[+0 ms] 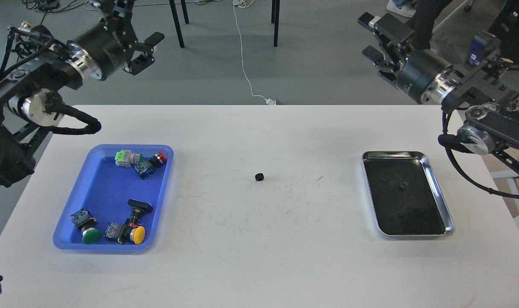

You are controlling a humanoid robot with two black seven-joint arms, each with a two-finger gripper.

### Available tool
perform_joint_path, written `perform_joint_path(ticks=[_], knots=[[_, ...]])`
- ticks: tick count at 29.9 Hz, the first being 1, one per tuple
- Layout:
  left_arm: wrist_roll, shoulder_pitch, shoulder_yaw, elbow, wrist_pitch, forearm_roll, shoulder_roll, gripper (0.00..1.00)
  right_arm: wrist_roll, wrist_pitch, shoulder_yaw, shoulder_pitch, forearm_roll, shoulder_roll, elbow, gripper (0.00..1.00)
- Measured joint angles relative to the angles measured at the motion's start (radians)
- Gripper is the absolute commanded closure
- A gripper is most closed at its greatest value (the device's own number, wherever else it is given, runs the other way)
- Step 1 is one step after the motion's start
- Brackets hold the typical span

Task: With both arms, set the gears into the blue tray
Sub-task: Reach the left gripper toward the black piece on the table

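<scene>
Steel tray [442,188], switches [133,160], perhaps cable [243,64].

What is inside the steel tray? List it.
The steel tray has a dark inside with one tiny black gear near its middle. Nothing covers it, but black-on-dark could hide other small pieces.

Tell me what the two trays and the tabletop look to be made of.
Blue tray: likely moulded plastic, matte, soft rounded rim. Steel tray: polished metal, mirror-bright rim, dark inside. Table: white matte laminate perhaps, scuffed with dark marks.
</scene>
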Motion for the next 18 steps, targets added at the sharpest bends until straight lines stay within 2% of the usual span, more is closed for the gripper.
perform_joint_path(ticks=[6,10,13,18], knots=[[0.000,0.012,0.021,-0.026,0.010,0.482,-0.159,0.15,-0.004,0.124,0.074,-0.156,0.229,-0.078,0.003,0.03],[0.000,0.030,0.053,-0.026,0.026,0.690,-0.230,0.16,-0.007,0.202,0.078,-0.230,0.387,-0.137,0.003,0.03],[-0.001,0.035,0.128,-0.024,0.088,0.797,-0.277,0.16,-0.005,0.258,0.079,-0.289,0.459,-0.167,-0.001,0.03],[-0.004,0.023,0.363,0.017,0.226,1.004,-0.355,0.16,0.018,0.301,0.102,-0.371,0.492,-0.174,0.002,0.03]])
